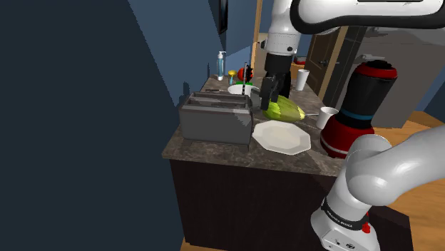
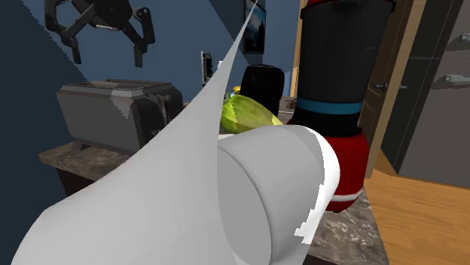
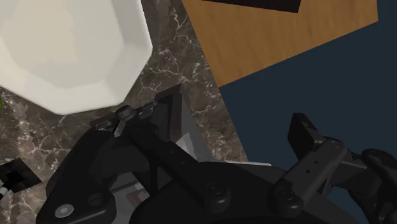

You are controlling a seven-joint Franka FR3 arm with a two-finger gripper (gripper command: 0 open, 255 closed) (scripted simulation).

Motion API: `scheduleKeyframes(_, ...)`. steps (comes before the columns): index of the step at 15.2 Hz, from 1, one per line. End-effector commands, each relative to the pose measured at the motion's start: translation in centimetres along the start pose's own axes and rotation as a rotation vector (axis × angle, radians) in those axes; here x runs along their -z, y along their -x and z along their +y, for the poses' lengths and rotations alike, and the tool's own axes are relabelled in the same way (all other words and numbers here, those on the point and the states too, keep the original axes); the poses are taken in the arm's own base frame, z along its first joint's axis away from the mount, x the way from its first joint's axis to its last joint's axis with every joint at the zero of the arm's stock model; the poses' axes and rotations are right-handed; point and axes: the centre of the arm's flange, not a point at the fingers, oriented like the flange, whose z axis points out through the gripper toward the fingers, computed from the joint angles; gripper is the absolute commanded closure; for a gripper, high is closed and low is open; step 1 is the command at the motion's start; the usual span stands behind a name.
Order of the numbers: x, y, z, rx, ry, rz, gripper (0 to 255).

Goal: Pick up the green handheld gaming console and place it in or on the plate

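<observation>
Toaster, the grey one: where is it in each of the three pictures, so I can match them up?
Shoulder view: the grey toaster sits left of centre, just left of the white plate.
Second exterior view: middle left, below the open gripper.
Wrist view: the grey box corner beyond the gripper, beside the plate.
Shared landmark: the dark veined stone counter it stands on.

You've got the gripper (image 1: 269,93) hanging just over the grey toaster. The white plate (image 1: 282,137) is at the green lettuce's 6 o'clock, the toaster (image 1: 215,118) at the plate's 9 and the red blender (image 1: 355,107) at its 3.
</observation>
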Motion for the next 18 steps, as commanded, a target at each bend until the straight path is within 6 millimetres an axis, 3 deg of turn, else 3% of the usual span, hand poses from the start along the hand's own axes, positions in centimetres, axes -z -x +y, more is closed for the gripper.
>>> scheduleKeyframes(1, 0.0, 0.0, 0.0, 0.0, 0.0, 0.0, 0)
scheduleKeyframes(18, -3.6, -11.0, 19.5, -0.073, 0.032, -0.081, 0)
